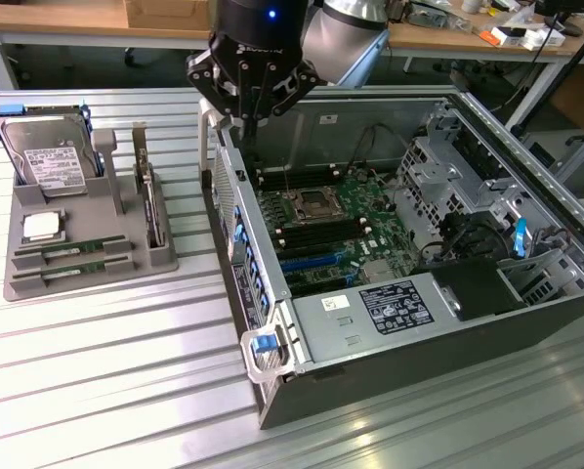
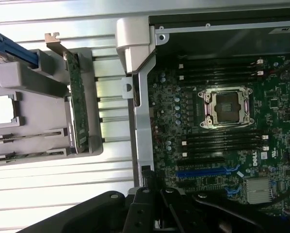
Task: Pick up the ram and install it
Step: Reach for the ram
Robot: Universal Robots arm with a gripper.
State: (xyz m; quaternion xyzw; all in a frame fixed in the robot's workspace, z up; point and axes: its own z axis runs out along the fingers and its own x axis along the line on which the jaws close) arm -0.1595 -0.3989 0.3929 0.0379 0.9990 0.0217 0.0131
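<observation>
Your gripper (image 1: 248, 124) hangs with its fingers together, holding nothing, above the computer case (image 1: 419, 363) wall nearest the tray (image 1: 38, 285), while the ram (image 1: 65, 251) sits in that tray.

You can read a Dell logo (image 2: 255, 158) on the green motherboard (image 1: 323, 227) in the wrist view. The white label on the hard drive (image 1: 48, 161) and the black-and-white label (image 1: 401, 305) inside the case carry print too small to make out. The ram is 2 green sticks, the second (image 1: 75, 267) just beside the first. They lie parallel in slots along the tray's near edge, in front of the CPU chip (image 1: 40, 227). Their long axes run from the exterior view's left to its right, and both sticks are well apart from the gripper.
</observation>
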